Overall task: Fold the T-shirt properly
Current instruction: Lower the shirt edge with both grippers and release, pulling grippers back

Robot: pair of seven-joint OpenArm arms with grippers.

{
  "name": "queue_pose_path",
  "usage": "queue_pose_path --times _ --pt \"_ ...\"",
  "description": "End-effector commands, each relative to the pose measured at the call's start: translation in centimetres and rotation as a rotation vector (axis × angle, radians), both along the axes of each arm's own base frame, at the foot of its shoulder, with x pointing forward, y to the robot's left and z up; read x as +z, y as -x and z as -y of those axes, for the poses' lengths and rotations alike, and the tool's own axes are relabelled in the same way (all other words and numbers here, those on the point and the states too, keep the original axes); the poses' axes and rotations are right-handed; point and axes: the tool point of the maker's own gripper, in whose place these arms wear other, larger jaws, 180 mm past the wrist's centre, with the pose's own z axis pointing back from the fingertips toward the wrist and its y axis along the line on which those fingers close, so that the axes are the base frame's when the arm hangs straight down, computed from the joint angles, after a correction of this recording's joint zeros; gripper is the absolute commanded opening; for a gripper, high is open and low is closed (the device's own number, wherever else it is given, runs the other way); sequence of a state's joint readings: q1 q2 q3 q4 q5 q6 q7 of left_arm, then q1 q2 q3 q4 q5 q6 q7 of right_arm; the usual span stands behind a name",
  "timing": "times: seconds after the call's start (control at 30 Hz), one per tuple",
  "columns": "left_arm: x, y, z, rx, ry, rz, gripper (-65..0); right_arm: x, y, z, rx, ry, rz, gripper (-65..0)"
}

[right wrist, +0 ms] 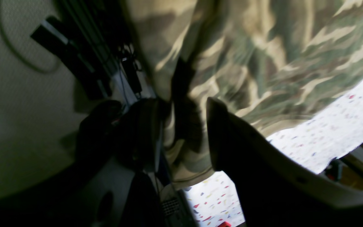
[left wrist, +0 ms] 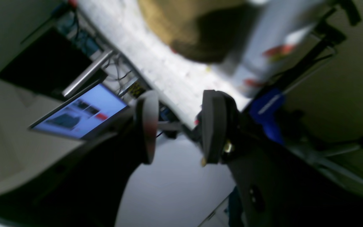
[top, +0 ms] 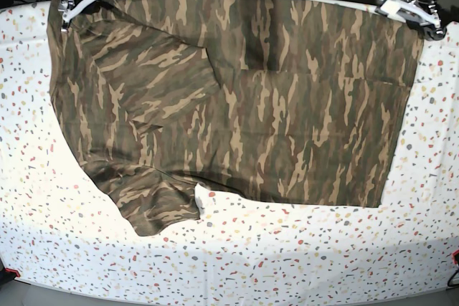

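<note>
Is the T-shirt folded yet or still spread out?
Partly folded: the T-shirt lies flat on the table, far portion doubled over, one sleeve sticking out.

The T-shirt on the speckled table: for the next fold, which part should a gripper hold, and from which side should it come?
Probably the sleeve of the T-shirt. It sticks out toward the near edge of the table as a loose flap, so a gripper coming from the near side could pinch its hem and carry it up over the body.
</note>
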State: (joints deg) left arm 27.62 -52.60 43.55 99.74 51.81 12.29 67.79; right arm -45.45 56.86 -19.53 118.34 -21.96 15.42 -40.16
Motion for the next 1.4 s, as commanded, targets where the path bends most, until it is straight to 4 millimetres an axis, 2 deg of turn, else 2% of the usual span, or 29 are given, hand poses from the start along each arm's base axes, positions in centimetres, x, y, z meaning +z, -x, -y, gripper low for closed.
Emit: queue_pose_path --times 0.0,0.1,0.3,0.47,0.6,0.73,0.8,0.9,0.97,1.23,1.37 --pt "2.2 -1.1 -0.9 -0.013 -0.048 0.079 -41.9 0.7 -0.6 -0.3 0.015 -0.008 0.025 -40.9" --pt "4.1 -2.6 -0.3 -0.078 -0.036 0.169 -41.9 1.4 -1.6 -0.7 0.002 -0.027 0.079 -40.9" --pt "5.4 -4.7 2.8 -0.177 0.071 0.218 -41.9 2.8 -5.6 -1.1 -0.04 -0.05 0.222 -40.9" --pt "8.3 -8.1 4.3 -0.195 0.119 0.337 -41.9 4.4 -9.7 -3.3 -0.058 -0.152 0.355 -40.9" --pt "10.5 -11.6 5.2 -0.23 0.156 0.43 -41.9 7.4 -14.4 -4.9 -0.113 -0.242 0.531 -40.9" --pt "12.2 -14.6 6.2 -0.243 0.22 0.5 -41.9 11.6 -18.5 -5.1 -0.246 -0.348 0.765 -40.9" --pt "12.9 -15.5 6.4 -0.234 0.236 0.531 -42.0 13.0 -19.1 -4.1 -0.324 -0.377 0.853 -40.9" --pt "12.6 -16.0 6.4 -0.204 0.284 0.515 -42.0 13.3 -18.9 -2.5 -0.408 -0.353 0.885 -40.9" --pt "12.4 -16.1 7.0 -0.224 0.311 0.507 -42.0 13.3 -18.9 -2.0 -0.41 -0.331 0.883 -40.9" --pt "10.8 -16.0 11.0 -0.184 0.468 0.52 -42.0 14.6 -19.8 -1.9 -0.36 -0.329 0.921 -40.9" --pt "10.9 -16.5 13.3 -0.184 0.546 0.545 -42.0 15.5 -20.5 -1.9 -0.356 -0.335 0.951 -40.9"
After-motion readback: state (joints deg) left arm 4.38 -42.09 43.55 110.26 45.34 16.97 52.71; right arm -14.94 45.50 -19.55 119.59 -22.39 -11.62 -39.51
